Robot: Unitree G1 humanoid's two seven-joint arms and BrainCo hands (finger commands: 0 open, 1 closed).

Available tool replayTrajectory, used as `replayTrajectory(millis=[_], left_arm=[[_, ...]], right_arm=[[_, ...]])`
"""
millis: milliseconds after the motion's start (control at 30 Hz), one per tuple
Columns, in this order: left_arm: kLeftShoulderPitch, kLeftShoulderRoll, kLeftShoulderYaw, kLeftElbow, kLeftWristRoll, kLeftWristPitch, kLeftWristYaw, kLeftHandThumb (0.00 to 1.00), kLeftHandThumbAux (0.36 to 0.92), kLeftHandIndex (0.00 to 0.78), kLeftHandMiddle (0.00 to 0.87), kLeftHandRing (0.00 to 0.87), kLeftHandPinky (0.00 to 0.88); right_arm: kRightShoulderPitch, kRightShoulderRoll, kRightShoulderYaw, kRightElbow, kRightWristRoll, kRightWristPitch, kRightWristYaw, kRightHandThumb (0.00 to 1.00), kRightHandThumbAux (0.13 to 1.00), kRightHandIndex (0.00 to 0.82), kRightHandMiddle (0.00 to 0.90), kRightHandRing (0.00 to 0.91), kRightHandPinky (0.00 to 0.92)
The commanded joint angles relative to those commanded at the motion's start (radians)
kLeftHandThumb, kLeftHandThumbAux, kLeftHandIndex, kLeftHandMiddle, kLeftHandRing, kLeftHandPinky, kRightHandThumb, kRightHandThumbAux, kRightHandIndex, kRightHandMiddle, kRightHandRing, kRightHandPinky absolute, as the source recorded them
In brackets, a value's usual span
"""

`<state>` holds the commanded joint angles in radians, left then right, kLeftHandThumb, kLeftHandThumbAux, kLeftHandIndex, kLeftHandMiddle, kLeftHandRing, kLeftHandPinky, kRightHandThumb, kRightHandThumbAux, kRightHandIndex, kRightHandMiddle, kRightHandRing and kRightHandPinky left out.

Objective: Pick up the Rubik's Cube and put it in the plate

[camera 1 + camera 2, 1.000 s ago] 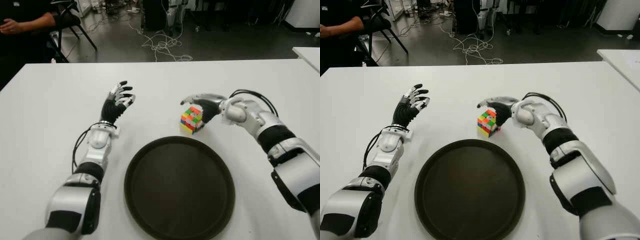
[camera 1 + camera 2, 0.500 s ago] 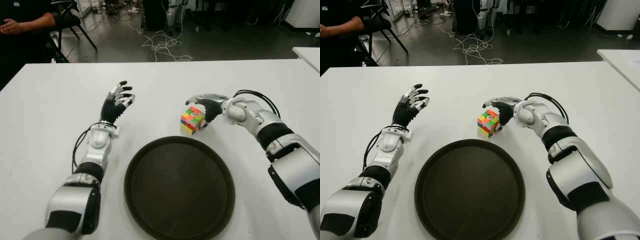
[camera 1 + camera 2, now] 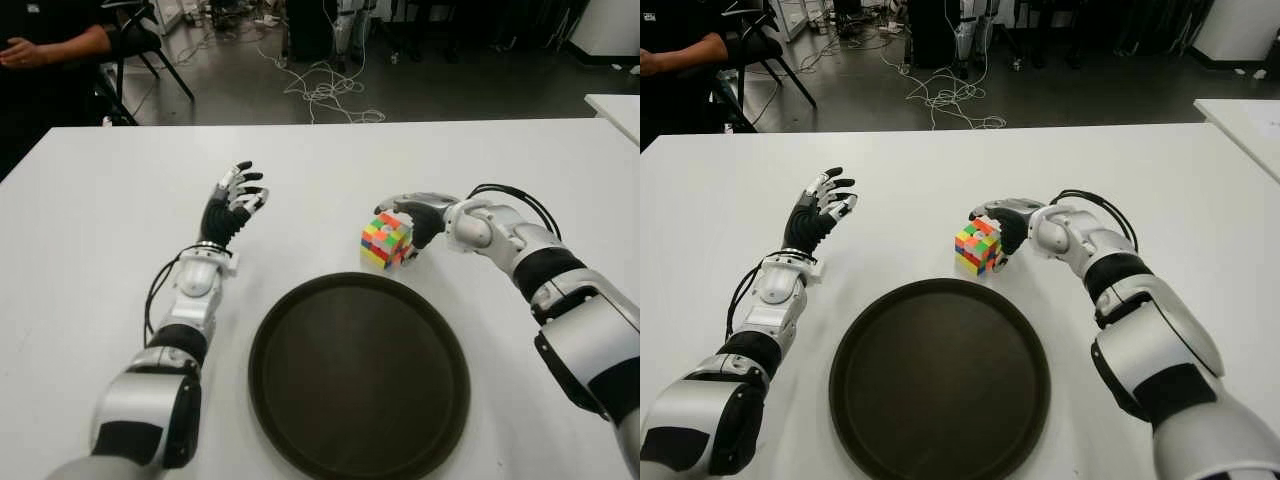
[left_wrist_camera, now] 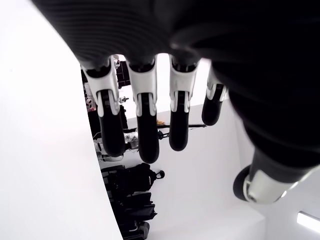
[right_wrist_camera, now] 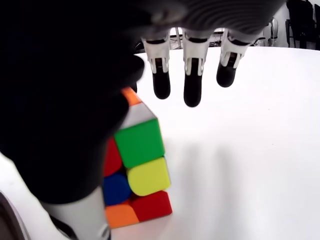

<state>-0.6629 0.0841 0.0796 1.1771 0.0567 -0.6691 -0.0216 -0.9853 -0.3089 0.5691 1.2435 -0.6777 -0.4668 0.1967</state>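
Two hands in view, only one working. Right hand (image 3: 1002, 222) arched over Rubik's Cube (image 3: 978, 247) from far-right side, fingers (image 5: 192, 80) extended past the top and hanging clear of it in the right wrist view, thumb side dark and close against the near face. Not clamped yet: spread, cupping, nothing held. Likely pre-grasp, with the palm brought in from the side so the thumb and fingers can close on opposite faces.

Cube sits on white table (image 3: 90, 220), roughly mid-table, just beyond the far rim of dark round plate (image 3: 290, 330), tilted onto a corner-forward angle toward the camera. Near the plate rim but apart from it, so only a short lift-and-carry toward the near edge needed, by estimate.

Left hand (image 3: 232, 203) raised, fingers spread and empty, showing left of cube and well apart from it, toward the left edge. Idle, kept out of the carry path.

Beyond the far edge: floor cables (image 3: 325, 90), person's arm (image 3: 55, 45) at far-left corner.
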Motion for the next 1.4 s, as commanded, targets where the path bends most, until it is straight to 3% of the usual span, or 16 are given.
replayTrajectory(millis=[233, 700, 1033, 1400], left_arm=[[-0.001, 0.0, -0.003, 0.0, 0.005, 0.006, 0.008, 0.102, 0.647, 0.164, 0.25, 0.28, 0.319], [-0.002, -0.002, 0.0, 0.003, 0.001, 0.01, 0.003, 0.096, 0.623, 0.156, 0.241, 0.274, 0.305], [-0.002, 0.0, -0.001, 0.001, 0.0, 0.006, -0.011, 0.091, 0.602, 0.151, 0.242, 0.277, 0.322], [-0.004, 0.0, -0.003, 0.005, 0.008, -0.001, 0.008, 0.094, 0.625, 0.169, 0.262, 0.286, 0.321]], right_arm=[[-0.002, -0.002, 0.003, 0.0, -0.006, 0.005, -0.002, 0.0, 0.852, 0.191, 0.175, 0.17, 0.109], [-0.001, 0.004, 0.02, 0.005, -0.02, 0.014, -0.016, 0.0, 0.857, 0.171, 0.162, 0.159, 0.109], [0.007, 0.008, 0.02, -0.001, -0.019, 0.006, -0.028, 0.0, 0.865, 0.227, 0.208, 0.226, 0.179], [0.015, 0.021, 0.023, -0.015, -0.019, 0.002, -0.027, 0.0, 0.853, 0.176, 0.163, 0.149, 0.112]])
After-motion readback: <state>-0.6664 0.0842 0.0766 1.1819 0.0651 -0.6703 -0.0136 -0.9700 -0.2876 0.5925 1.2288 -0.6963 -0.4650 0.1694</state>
